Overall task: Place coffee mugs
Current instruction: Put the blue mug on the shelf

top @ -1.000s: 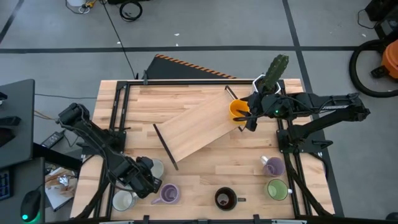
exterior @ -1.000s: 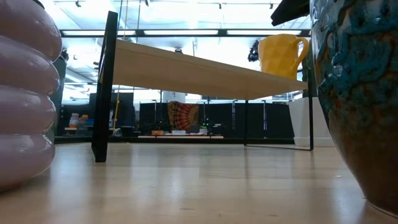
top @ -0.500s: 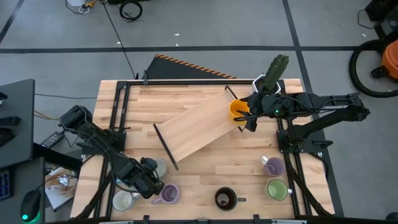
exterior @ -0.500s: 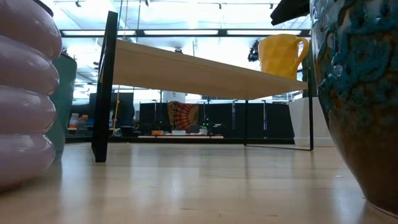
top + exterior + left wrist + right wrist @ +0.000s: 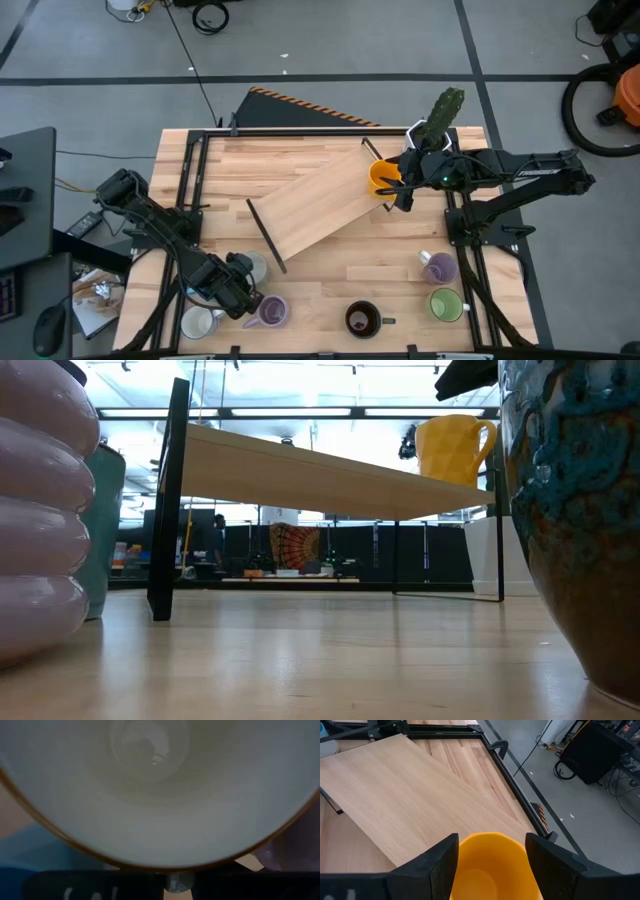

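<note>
1. Left gripper (image 5: pixel 236 286) has closed at the blue-green mug (image 5: pixel 253 266) since a second ago, and that mug now peeks out behind the big lavender one in the low view. Right arm hasn't budged.
2. Count from above: seven mugs. Two lavender (image 5: pixel 270 311) (image 5: pixel 438 266), one white (image 5: pixel 198 322), one dark brown (image 5: pixel 362 319), one green (image 5: pixel 445 303), one orange (image 5: pixel 381 176), plus the blue-green one.
3. Left wrist view is filled with a glossy pale mug interior with a brownish rim, right up against the gripper. It has most likely closed on the mug's wall.
4. Right gripper (image 5: pixel 393 186) is spread wide, fingers (image 5: pixel 440 865) either side of the orange mug. Contact is unclear.
5. Orange mug is smooth, faceted ceramic, upright on a pale wood-grain shelf (image 5: pixel 320 205) with black legs.
</note>
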Robot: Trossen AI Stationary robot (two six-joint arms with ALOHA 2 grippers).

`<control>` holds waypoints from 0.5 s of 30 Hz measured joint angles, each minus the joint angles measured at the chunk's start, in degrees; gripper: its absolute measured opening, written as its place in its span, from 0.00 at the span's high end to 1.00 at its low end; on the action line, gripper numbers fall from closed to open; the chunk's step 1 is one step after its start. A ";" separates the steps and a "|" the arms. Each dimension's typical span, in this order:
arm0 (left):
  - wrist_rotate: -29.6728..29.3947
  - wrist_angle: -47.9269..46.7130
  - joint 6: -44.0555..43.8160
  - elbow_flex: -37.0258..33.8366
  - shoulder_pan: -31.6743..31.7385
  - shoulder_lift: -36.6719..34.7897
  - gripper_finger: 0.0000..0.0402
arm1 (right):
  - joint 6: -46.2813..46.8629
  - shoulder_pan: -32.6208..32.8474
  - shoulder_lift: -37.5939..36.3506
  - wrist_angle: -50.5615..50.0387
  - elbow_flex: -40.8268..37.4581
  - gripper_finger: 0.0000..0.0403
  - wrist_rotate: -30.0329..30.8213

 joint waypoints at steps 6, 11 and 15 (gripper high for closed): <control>1.79 -1.09 3.54 2.25 0.01 0.10 0.86 | 0.42 0.00 0.00 -0.02 0.00 0.41 -0.02; 3.49 -5.56 7.66 4.94 -0.06 -1.08 0.86 | 0.45 0.00 0.00 -0.02 0.00 0.41 -0.02; 3.53 -11.29 8.52 7.33 -0.54 -2.34 0.86 | 0.83 0.00 0.00 -0.04 0.00 0.41 -0.04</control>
